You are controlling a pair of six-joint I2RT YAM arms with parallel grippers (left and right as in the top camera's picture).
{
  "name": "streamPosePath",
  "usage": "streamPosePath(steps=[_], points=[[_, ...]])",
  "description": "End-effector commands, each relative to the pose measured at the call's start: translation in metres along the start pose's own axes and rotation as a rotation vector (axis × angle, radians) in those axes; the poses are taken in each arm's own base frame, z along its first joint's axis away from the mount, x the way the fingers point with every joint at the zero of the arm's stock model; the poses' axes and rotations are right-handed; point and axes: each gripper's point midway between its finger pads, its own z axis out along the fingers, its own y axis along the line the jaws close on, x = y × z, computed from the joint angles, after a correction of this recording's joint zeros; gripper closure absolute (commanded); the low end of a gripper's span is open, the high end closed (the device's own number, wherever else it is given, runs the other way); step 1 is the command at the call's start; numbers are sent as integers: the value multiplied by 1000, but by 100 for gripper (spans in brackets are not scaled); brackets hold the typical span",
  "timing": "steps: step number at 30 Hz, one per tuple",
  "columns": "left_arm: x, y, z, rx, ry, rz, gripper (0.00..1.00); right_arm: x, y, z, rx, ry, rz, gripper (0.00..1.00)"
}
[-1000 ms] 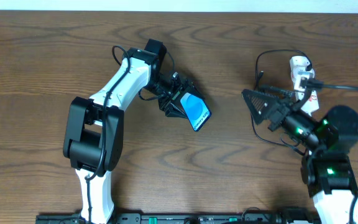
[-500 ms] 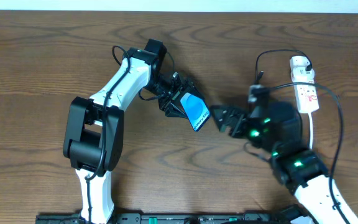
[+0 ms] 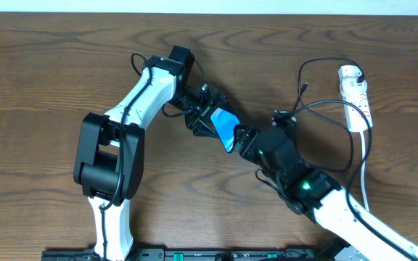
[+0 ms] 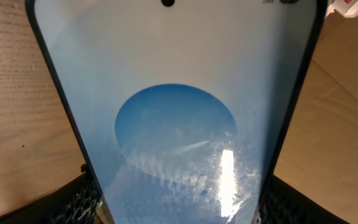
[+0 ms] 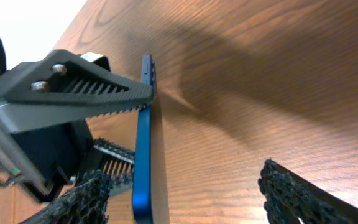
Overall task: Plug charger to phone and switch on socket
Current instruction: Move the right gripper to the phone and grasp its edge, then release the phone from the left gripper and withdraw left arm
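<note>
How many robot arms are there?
2. The left arm comes from the bottom left and holds the phone mid-table; the right arm reaches toward it from the bottom right.

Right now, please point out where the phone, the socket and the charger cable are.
phone point(image 4: 173, 124): left wrist view, middle of the screen.
socket point(image 3: 353, 87): overhead view, upper part of the white strip.
charger point(image 3: 318, 61): overhead view, top of the black cable loop.

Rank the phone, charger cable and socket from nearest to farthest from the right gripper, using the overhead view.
1. phone: right at the right gripper fingertips.
2. charger cable: looping farther back, mid-right.
3. socket: far right of the table.
</note>
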Motion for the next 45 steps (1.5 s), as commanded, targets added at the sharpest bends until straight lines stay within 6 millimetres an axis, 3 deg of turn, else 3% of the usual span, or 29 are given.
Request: streamPosePath(steps=[1,7,17,26,45], points=[[11,-11,-6,40,19,22,29,9,9,11,-34,40,50,27],[11,-11,-6,40,19,22,29,14,14,22,-60,54,53,38],[11,-11,-6,40,19,22,29,22,21,26,-81,65,25,59],[11,-11,-6,40,19,22,29,23,22,31,-84,58,-14,64],[11,-11,-6,40,19,22,29,26,21,38,-85,63,-63,92]])
